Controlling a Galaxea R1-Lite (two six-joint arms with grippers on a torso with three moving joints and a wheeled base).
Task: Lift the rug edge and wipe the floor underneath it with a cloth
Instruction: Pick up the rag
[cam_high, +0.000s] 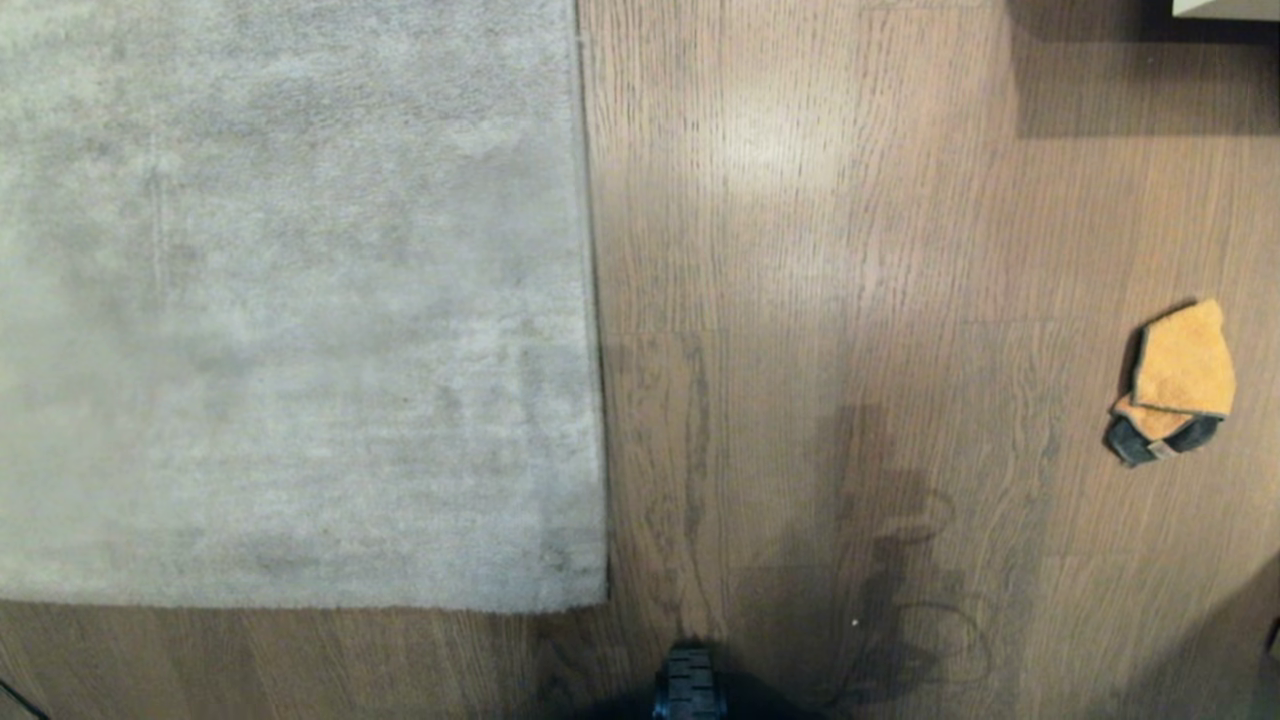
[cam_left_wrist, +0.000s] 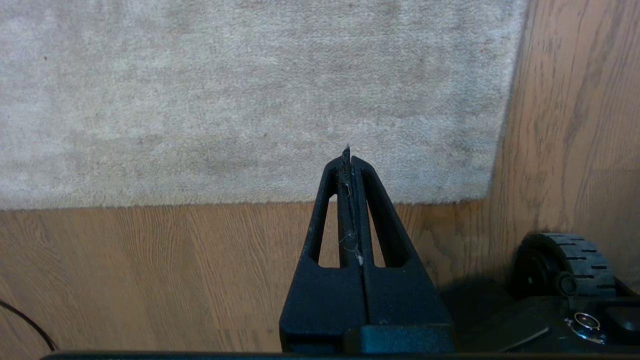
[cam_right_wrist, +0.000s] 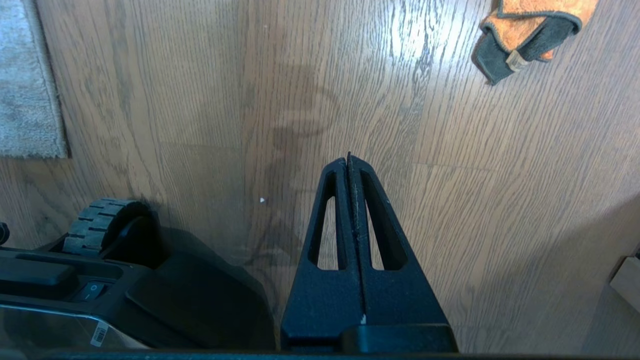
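Grey-beige pile on the left, bare planks in the middle, orange cloth far right — nothing picked up yet.

The rug edge (cam_high: 592, 300) runs down the head view just left of centre, its corner at lower centre lying flat on the floor (cam_high: 800, 250). The left gripper (cam_left_wrist: 347, 152), jaws pressed together and empty, hangs over the rug's near edge, left of that corner, in its wrist view, the base wheel (cam_left_wrist: 565, 265) at lower right. The right gripper (cam_right_wrist: 348, 159), likewise closed on nothing, hangs over bare planks; the cloth (cam_high: 1178, 383) sits folded at the head view's right edge, well apart from the rug. Best play, I'd say: right jaws open over the cloth's raised fold, left pinches the corner low.
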